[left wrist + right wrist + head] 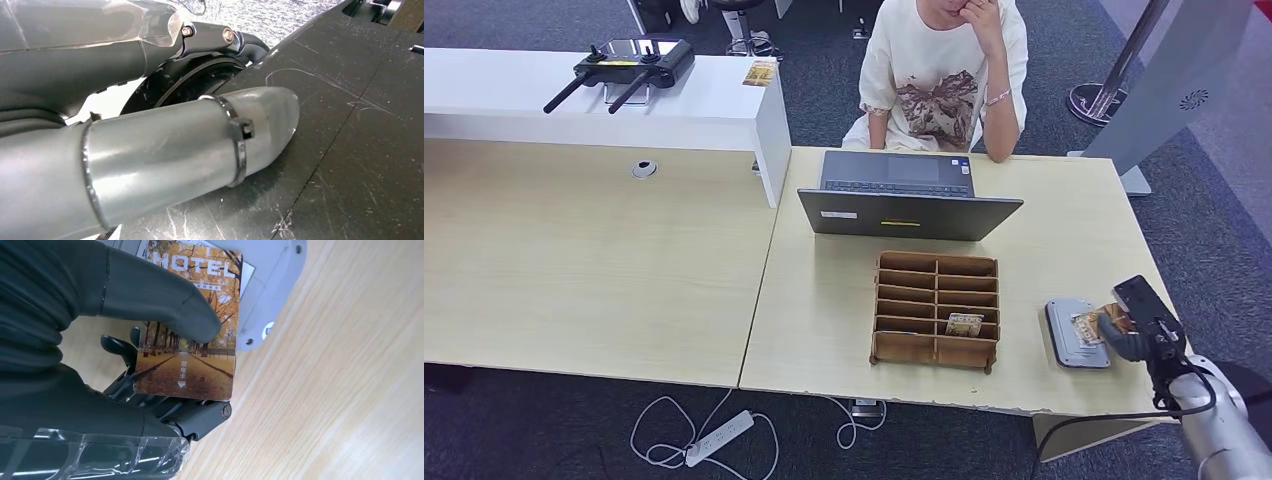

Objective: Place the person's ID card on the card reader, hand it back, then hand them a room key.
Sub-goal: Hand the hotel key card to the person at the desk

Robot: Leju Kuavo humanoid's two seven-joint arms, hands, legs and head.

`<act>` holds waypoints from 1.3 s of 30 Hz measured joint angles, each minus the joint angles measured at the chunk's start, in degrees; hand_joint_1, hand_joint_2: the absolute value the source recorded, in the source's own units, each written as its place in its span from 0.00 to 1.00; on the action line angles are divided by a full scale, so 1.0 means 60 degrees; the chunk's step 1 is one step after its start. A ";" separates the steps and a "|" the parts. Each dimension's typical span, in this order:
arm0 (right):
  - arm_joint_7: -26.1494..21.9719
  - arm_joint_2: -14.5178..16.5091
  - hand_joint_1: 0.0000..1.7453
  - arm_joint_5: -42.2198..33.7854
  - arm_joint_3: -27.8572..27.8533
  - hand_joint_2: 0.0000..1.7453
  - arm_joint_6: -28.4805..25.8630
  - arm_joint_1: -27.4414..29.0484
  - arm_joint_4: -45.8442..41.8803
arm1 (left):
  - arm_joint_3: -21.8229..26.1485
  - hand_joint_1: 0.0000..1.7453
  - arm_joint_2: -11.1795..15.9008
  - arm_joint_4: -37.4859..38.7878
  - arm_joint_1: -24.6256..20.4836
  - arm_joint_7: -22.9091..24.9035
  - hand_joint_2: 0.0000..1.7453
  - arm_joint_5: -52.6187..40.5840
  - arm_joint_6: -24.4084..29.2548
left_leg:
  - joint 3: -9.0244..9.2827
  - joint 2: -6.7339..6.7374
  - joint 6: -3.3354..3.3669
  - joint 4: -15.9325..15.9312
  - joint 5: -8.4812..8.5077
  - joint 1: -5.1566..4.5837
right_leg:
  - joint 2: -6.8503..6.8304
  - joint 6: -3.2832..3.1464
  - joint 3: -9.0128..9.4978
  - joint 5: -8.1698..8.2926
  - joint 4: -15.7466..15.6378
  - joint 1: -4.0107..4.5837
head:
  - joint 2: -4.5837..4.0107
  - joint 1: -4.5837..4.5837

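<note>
At the pale bench's right edge, my right robot hand pinches the card; I should lay it flat on the reader.

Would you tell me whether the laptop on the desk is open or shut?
Open. In the head view the laptop has its keyboard deck lying flat toward the seated person, while its lid stands raised with the dark back facing the robot.
</note>
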 joint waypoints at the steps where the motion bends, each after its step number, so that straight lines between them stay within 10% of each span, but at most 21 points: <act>1: -0.0085 0.0009 1.00 -0.0107 -0.0086 1.00 0.0040 0.0023 -0.0044 | 0.0000 0.00 0.0000 0.0000 0.0000 -0.0005 0.00 -0.0014 0.0000 | -0.0001 -0.0001 0.0000 0.0000 0.0000 0.0000 | -0.0001 0.0000 0.0000 0.0000 0.0000 0.0000 | 0.0000 0.0000; 22: -0.1475 0.0230 1.00 -0.3743 -0.1769 1.00 0.1270 0.0360 -0.1473 | 0.0000 0.00 0.0010 0.0000 0.0010 -0.0200 0.00 -0.0372 -0.0038 | -0.0011 -0.0008 0.0000 0.0000 0.0000 -0.0001 | -0.0011 0.0000 -0.0006 -0.0001 0.0000 -0.0002 | 0.0000 -0.0001; 39: -0.2541 0.0791 1.00 -0.3638 -0.1743 1.00 -0.1604 0.0449 -0.4577 | 0.0000 0.00 0.0011 0.0000 0.0002 -0.0206 0.00 -0.0357 -0.0056 | -0.0016 -0.0009 0.0000 0.0000 0.0001 -0.0001 | -0.0013 0.0000 -0.0006 -0.0001 0.0004 -0.0001 | 0.0000 0.0000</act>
